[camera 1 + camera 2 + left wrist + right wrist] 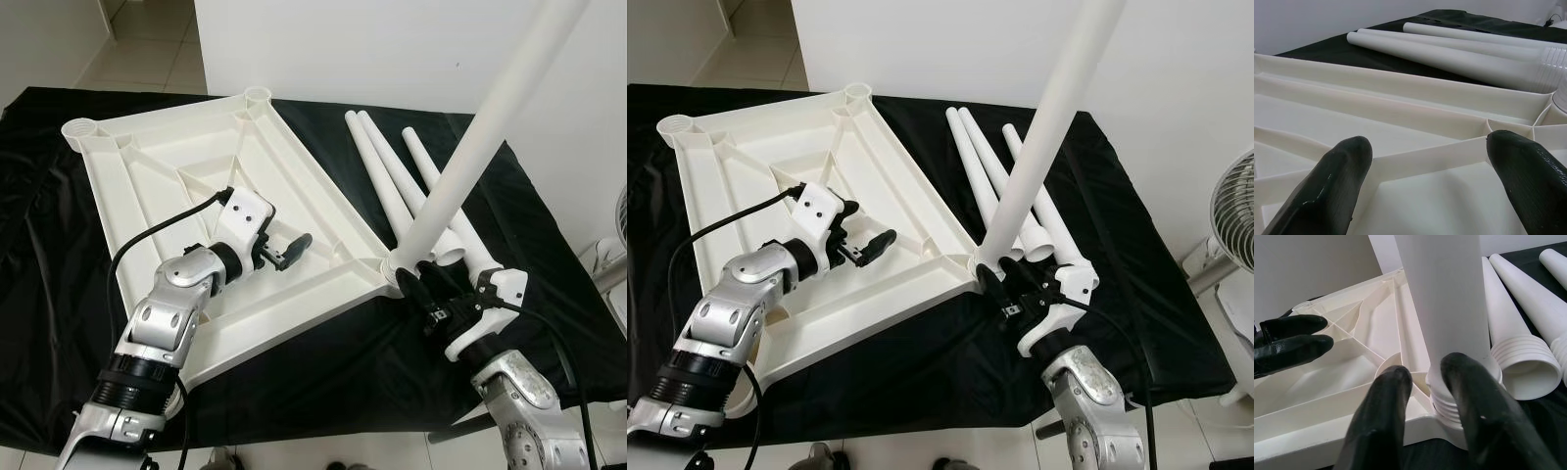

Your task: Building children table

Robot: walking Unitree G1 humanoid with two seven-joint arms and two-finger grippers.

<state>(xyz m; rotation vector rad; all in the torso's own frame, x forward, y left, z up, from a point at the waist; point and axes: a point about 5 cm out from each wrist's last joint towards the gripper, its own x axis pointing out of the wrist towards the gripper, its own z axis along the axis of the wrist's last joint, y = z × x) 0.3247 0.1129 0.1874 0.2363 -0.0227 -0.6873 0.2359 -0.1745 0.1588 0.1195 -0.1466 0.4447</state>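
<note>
White leg (490,117) upright in tabletop (196,186) corner, right fingers (1474,396) beside it, left fingers (1342,166) spread, empty.

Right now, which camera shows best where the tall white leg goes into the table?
The right wrist view: the upright white plastic leg shows its threaded end sitting in the corner socket, close up. Both eye views show that joint small and partly behind the right gripper. The left wrist view catches just its edge.

I see a plain white tabletop (196,186), ribbed underside up, and white legs (392,176) on a black cloth (323,382). My arms (162,333) are silver, their fingers (1327,186) glossy black; wall (392,49) white, floor tiles (147,49) pale.
</note>
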